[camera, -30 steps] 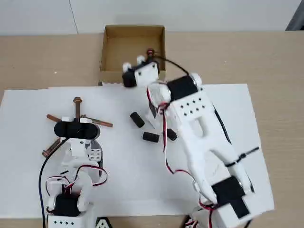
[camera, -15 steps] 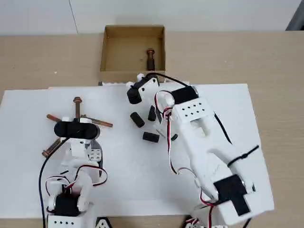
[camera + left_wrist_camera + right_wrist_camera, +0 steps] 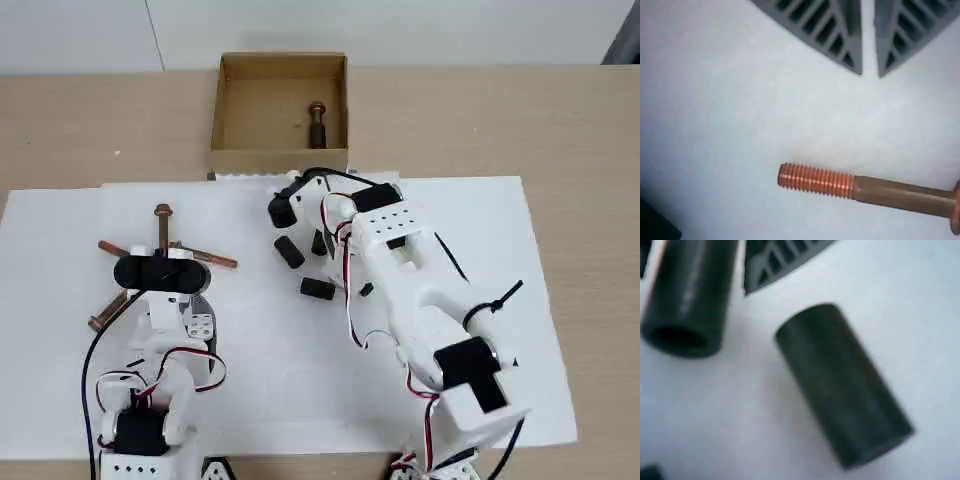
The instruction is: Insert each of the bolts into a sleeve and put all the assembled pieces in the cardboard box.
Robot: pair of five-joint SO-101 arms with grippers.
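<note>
My right gripper (image 3: 695, 270) is open low over the paper, with a black sleeve (image 3: 687, 295) between its fingers (image 3: 780, 260) and a second black sleeve (image 3: 845, 385) lying beside it. In the high view this arm (image 3: 300, 205) hangs over a cluster of sleeves (image 3: 289, 251) just in front of the cardboard box (image 3: 232, 100). Inside the box lies one bolt in its sleeve (image 3: 317, 122). My left gripper (image 3: 868, 55) is shut and holds nothing. It hovers above a copper bolt (image 3: 865, 187). Several bolts (image 3: 163, 225) are scattered around it.
A white paper sheet (image 3: 260, 390) covers the near part of the wooden table (image 3: 500, 110). More sleeves (image 3: 318, 289) lie by the right arm, and one (image 3: 366, 290) is partly under it. A bolt (image 3: 105, 315) lies left of the left arm.
The right arm has drawn back from the box, leaving the bolt with its sleeve inside, and has dropped down over the sleeves. The left arm has kept still.
</note>
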